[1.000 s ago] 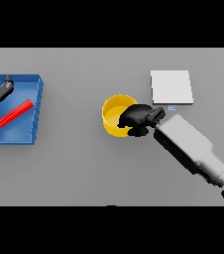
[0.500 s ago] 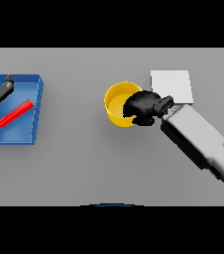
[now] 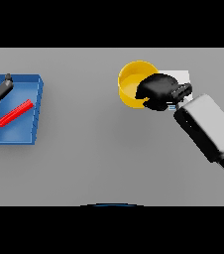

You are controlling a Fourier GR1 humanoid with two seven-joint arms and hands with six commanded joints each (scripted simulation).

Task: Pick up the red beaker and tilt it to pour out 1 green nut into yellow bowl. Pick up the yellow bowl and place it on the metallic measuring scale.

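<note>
The right hand sits in the upper right of the frame, its dark fingers curled over the near right rim of the yellow bowl and gripping it. The bowl shows as a yellow round with a lighter floor, its right side hidden under the hand (whether a green nut lies inside cannot be told from this view). Just right of the hand, a pale square corner peeks out from behind it: the metallic measuring scale, mostly covered by the hand and wrist. The bowl's right edge is close beside the scale, but whether it overlaps the plate cannot be told. The white and grey right forearm runs down toward the lower right edge of the frame.

At the far left of the frame stands a blue tray on the grey table. Inside it lies the red beaker, seen as a red bar tilted on its side, running from lower left to upper right. The left hand shows at the upper left corner of the tray, over its rim, apart from the beaker; whether its fingers are open or closed cannot be told.
</note>
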